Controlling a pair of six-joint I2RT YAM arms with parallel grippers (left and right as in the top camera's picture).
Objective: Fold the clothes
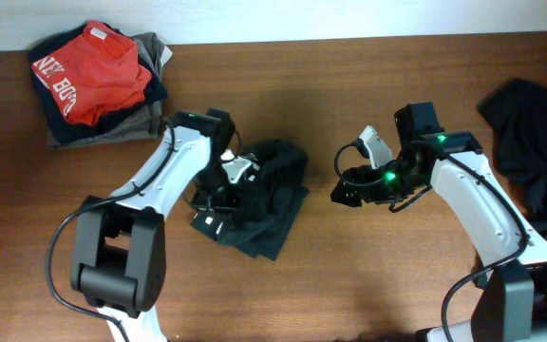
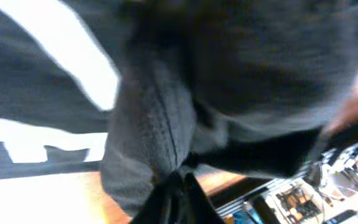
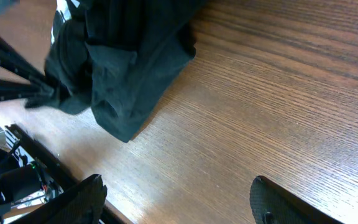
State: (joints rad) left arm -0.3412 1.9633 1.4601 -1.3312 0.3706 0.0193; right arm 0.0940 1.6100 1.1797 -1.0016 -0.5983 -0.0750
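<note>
Left gripper (image 2: pixel 176 190) pinched tight on a fold of the charcoal T-shirt (image 1: pixel 275 195), bunched at its tips; right gripper (image 1: pixel 343 190) spread above the table (image 1: pixel 368 275), shirt just beyond its fingers.

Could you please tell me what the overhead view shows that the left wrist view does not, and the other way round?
Only overhead: the stacked pile topped in red at the far left corner, a loose black garment at the right edge, and the right gripper open over the bare table. Only left wrist: the white lettering close up, a stitched seam, and the left gripper shut on a fold of fabric. Both: the charcoal T-shirt, bunched mid-table.
</note>
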